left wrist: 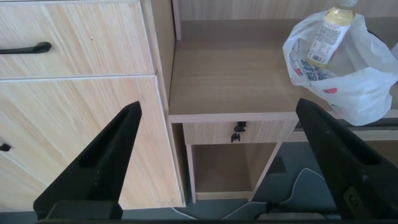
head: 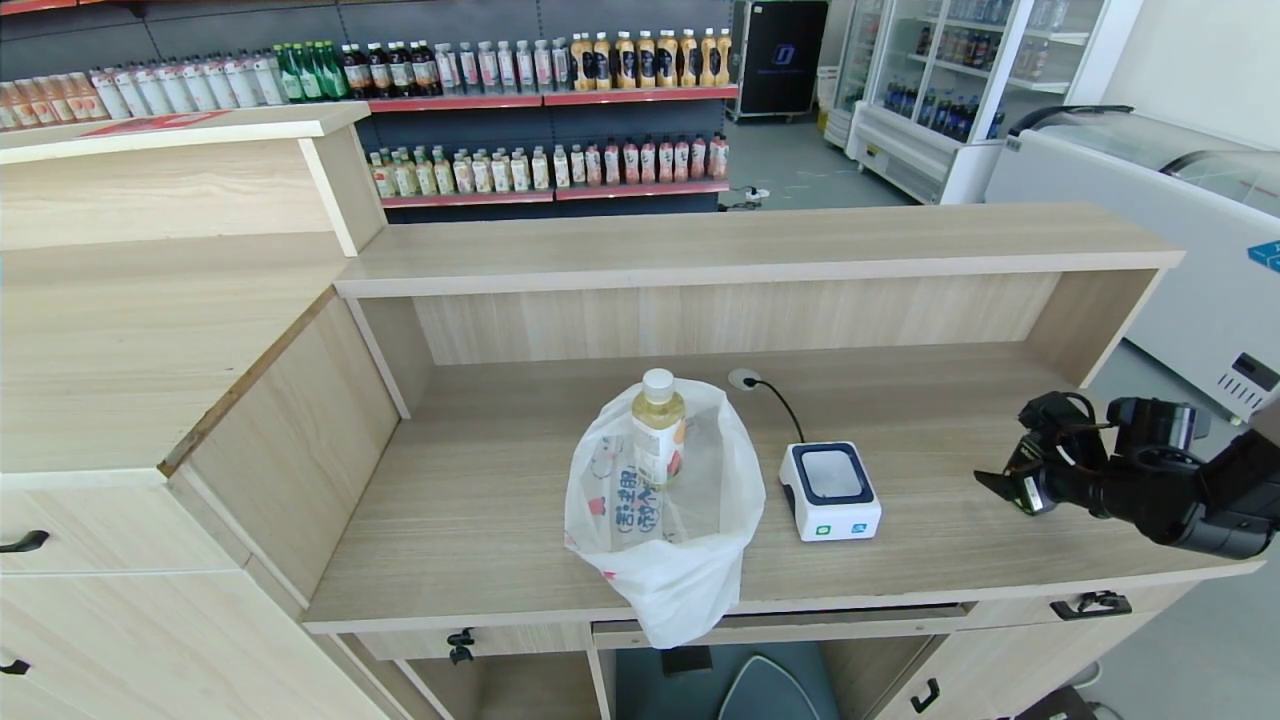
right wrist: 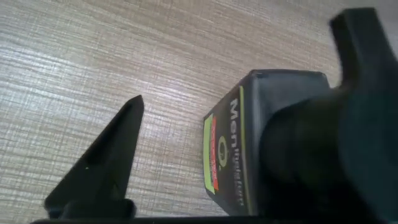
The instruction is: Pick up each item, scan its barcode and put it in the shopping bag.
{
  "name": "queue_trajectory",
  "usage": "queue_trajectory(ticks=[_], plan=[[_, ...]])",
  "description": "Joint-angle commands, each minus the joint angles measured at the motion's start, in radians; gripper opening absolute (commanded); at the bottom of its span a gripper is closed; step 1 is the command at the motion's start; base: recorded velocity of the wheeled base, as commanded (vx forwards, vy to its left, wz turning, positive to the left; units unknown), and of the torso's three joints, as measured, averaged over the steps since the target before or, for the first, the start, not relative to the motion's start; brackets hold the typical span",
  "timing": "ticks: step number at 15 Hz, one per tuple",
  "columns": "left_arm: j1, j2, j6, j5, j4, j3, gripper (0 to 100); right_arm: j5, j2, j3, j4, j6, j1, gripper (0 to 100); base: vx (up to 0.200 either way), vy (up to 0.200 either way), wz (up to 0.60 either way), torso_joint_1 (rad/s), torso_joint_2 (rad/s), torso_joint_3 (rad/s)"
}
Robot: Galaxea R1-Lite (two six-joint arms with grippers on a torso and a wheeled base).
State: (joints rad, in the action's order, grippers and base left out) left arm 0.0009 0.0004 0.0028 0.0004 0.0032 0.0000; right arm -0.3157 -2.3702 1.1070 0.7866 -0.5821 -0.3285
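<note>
Stocked shelves (head: 545, 98), drinks fridge (head: 945, 95), chest freezer (head: 1130, 205)

white lettering on dark box (right wrist: 239, 143) — coloured print on bag (head: 680, 580).

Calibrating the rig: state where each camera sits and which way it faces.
Head: on the head, looking forward and down at the counter, shopping bag and scanner; right hand shows.
Left wrist: low beside the counter, facing its edge and the cabinet; open left hand frames it.
Right wrist: close above the counter; open right hand around a dark box.
Shared: head and left wrist show shopping bag and bottle.
</note>
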Motion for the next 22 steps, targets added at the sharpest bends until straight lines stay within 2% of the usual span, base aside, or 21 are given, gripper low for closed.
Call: queue_trajectory(ticks=[1, 5, 9, 12, 13, 14, 15, 16, 17, 20, 21, 22], plan=[[0.001, 0.000, 0.000, 0.000, 0.000, 0.000, 100, 0.000, -0.006, -0.001, 0.000, -0.001, 0.006, 0, 0.000, 0.000, 0.00, 0.000, 0.00, 0.000], [0.001, 0.000, -0.001, 0.000, 0.000, 0.000, 100, 0.001, 0.008, 0.016, 0.033, -0.015, 0.019, 0, 0.000, 0.000, 0.00, 0.000, 0.00, 0.000], [0.001, 0.000, 0.000, 0.001, 0.000, 0.000, 100, 0.004, 0.155, 0.004, 0.036, -0.193, 0.026, 0, 0.000, 0.000, 0.00, 0.000, 0.00, 0.000], [0.001, 0.000, 0.000, 0.000, 0.000, 0.000, 100, -0.002, 0.502, -0.233, 0.046, -0.410, 0.032, 0, 0.000, 0.000, 0.00, 0.000, 0.00, 0.000], [0.001, 0.000, -0.001, 0.001, 0.000, 0.000, 100, -0.017, 0.652, -0.368, 0.091, -0.558, 0.037, 0, 0.000, 0.000, 0.00, 0.000, 0.00, 0.000], [0.001, 0.000, -0.001, 0.001, 0.000, 0.000, 100, -0.037, 0.700, -0.423, 0.125, -0.622, 0.037, 0, 0.000, 0.000, 0.00, 0.000, 0.00, 0.000], [0.001, 0.000, 0.000, 0.001, 0.000, 0.000, 100, -0.144, 0.812, -0.543, 0.189, -0.760, 0.059, 0, 0.000, 0.000, 0.00, 0.000, 0.00, 0.000], [0.001, 0.000, 0.000, 0.001, 0.000, 0.000, 100, -0.210, 0.852, -0.573, 0.180, -0.812, 0.098, 0, 0.000, 0.000, 0.00, 0.000, 0.00, 0.000], [0.001, 0.000, -0.001, 0.000, 0.000, 0.000, 100, -0.307, 0.896, -0.598, 0.131, -0.930, 0.203, 0, 0.000, 0.000, 0.00, 0.000, 0.00, 0.000], [0.001, 0.000, 0.000, 0.001, 0.000, 0.000, 100, -0.330, 0.931, -0.599, 0.092, -1.285, 0.431, 0, 0.000, 0.000, 0.00, 0.000, 0.00, 0.000], [0.001, 0.000, -0.001, 0.001, 0.000, 0.000, 100, -0.330, 0.933, -0.601, 0.095, -1.345, 0.483, 0, 0.000, 0.000, 0.00, 0.000, 0.00, 0.000], [0.001, 0.000, 0.000, 0.000, 0.000, 0.000, 100, -0.332, 0.927, -0.601, 0.097, -1.519, 0.592, 0, 0.000, 0.000, 0.00, 0.000, 0.00, 0.000]])
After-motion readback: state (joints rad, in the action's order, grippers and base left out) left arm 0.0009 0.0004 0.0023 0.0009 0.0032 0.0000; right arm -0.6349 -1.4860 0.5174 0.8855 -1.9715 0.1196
